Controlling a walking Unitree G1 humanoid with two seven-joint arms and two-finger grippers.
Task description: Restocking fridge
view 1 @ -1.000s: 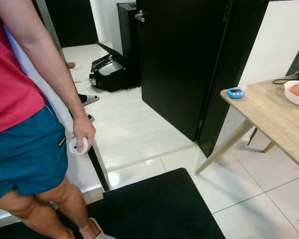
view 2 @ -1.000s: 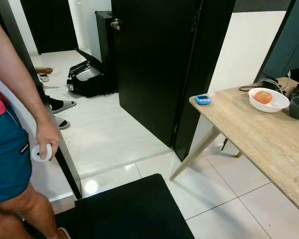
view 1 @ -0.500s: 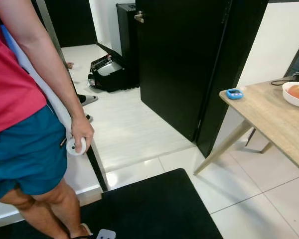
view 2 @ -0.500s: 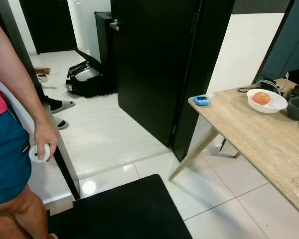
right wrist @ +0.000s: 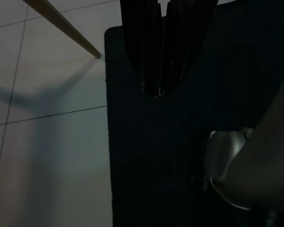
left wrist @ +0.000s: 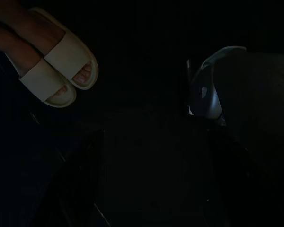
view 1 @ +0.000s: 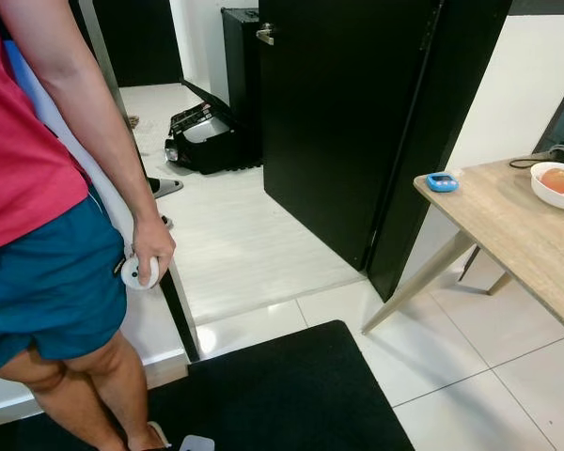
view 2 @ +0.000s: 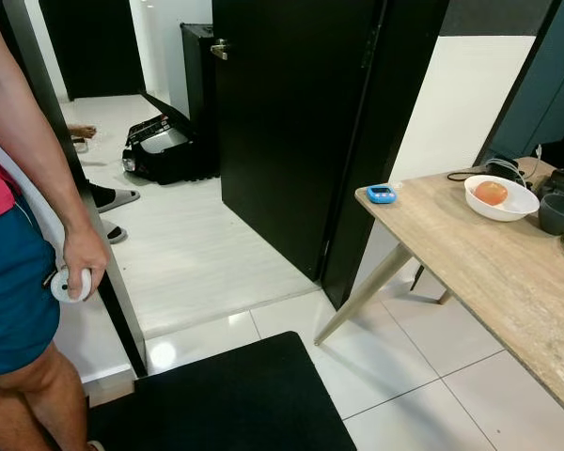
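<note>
A tall black door (view 1: 357,122) with a silver handle (view 1: 265,34) stands open in the middle of the head views. On the wooden table (view 2: 489,254) at the right sit a white bowl (view 2: 500,197) holding an orange fruit, a dark bowl (view 2: 559,212) and a small blue device (view 2: 381,194). My right gripper (right wrist: 157,92) hangs shut and empty over the black floor mat (right wrist: 180,156). The left wrist view is very dark; it looks down at the mat by a person's feet in pale slippers (left wrist: 57,71).
A person in a red shirt and blue shorts (view 1: 47,272) stands close at my left, holding a white controller (view 1: 137,272). A black case (view 1: 202,136) lies open on the floor beyond. The table's slanted leg (view 1: 414,282) reaches toward the mat (view 1: 282,395).
The whole view has drifted slightly, so the camera moved. The person's legs have shifted a little and the hand with the controller sits slightly higher.
</note>
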